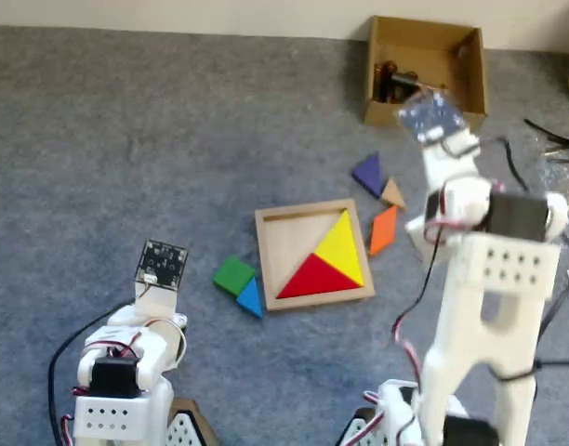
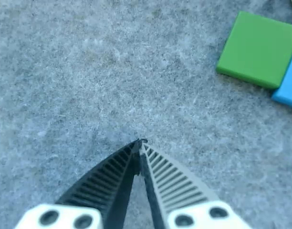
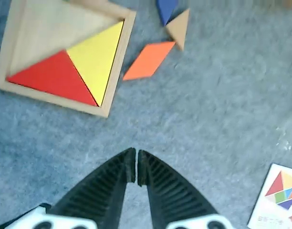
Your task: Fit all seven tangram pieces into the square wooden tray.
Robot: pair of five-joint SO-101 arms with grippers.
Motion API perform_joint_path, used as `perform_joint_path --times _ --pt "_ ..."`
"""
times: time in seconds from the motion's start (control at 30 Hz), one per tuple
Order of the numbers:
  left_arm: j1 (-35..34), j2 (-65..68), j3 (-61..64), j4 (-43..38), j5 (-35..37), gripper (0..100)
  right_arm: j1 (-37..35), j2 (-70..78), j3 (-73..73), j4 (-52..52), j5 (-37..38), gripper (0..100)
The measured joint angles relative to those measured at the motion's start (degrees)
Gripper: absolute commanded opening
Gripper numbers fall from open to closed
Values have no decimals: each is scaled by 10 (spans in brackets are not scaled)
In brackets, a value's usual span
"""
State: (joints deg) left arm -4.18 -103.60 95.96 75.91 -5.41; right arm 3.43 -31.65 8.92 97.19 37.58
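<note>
The grey, carpet-like surface (image 1: 126, 139) takes up nearly everything in front of me. The tall white right arm (image 1: 480, 307) rises at the near right. Its black claw (image 3: 136, 164) is pressed together with nothing in it, and hangs over bare grey off the tray's right side. The shorter white left arm (image 1: 126, 372) sits at the near left. Its claw (image 2: 140, 143), one finger black and one pale, is also closed to a point and holds nothing. It is above bare grey, a little to the left of the green piece.

An open brown cardboard box (image 1: 472, 65) stands at the far edge with some dark things inside that I cannot make out. The square wooden tray (image 1: 289, 246) lies near the middle, turned slightly askew. Its right-hand half is filled by a large yellow triangle (image 1: 338, 249) and a large red triangle (image 1: 319, 277), which meet along one edge; the left half is bare wood.

The other five pieces lie outside the tray. A green square (image 1: 233, 274) lies just off its left side, touching a light blue triangle (image 1: 251, 297) at the tray's near left corner. An orange parallelogram (image 1: 383, 229) lies just beside the right rim. Beyond it, a dark blue triangle (image 1: 368, 174) touches a small tan triangle (image 1: 392, 193). A white printed card showing a coloured tangram (image 3: 279, 195) lies to the right, well apart from the tray.
</note>
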Motion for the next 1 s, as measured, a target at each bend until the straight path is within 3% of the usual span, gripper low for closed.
perform_joint_path --times 0.37,1.0 --pt "0 0 0 0 0 5 4 -177 258 -101 0 5" --pt "0 0 0 0 0 5 5 -376 534 -175 0 5"
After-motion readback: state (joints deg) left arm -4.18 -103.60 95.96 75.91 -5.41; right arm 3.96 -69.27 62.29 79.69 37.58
